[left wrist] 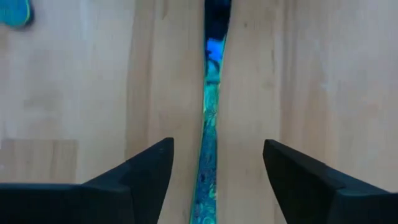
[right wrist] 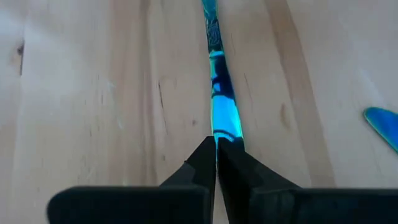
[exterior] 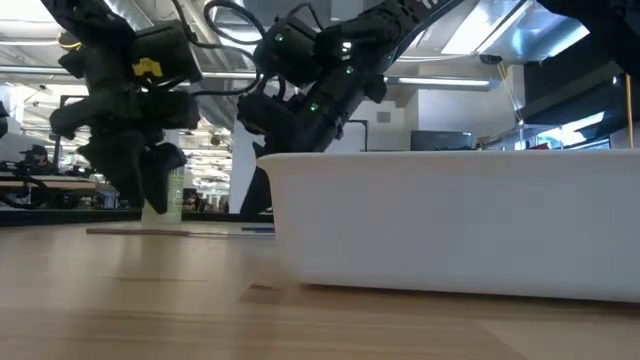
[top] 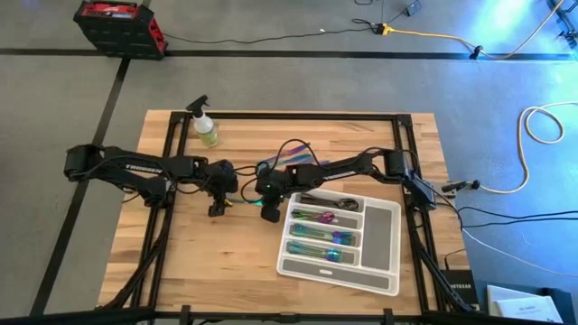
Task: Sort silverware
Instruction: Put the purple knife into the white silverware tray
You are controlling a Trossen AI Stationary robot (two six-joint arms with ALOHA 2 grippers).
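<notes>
A slim iridescent blue-green piece of silverware [left wrist: 208, 124] lies along the wooden table between my two grippers. My left gripper [left wrist: 217, 146] stands open over one end, a finger on either side of the piece and clear of it. My right gripper [right wrist: 216, 142] is shut at the other end [right wrist: 225, 118]. From above, the piece [top: 242, 200] shows between the left gripper [top: 217, 208] and the right gripper [top: 268, 213]. A second blue piece [right wrist: 382, 124] lies flat on the wood nearby. More silverware [top: 316, 236] lies in the white tray [top: 381, 226]. My right gripper pinches the blue end of the piece [right wrist: 227, 132] between its two shut fingertips. The fingers slant down from the tray's side and lie along the piece. The piece runs level and low over the table [exterior: 180, 231]; I cannot tell whether it rests on the wood.
The white compartment tray [exterior: 450, 220] stands at the table's right, close to the right arm. A yellow-green spray bottle [top: 207, 128] stands at the far left of the table. Bare wood lies at the near left [top: 190, 262].
</notes>
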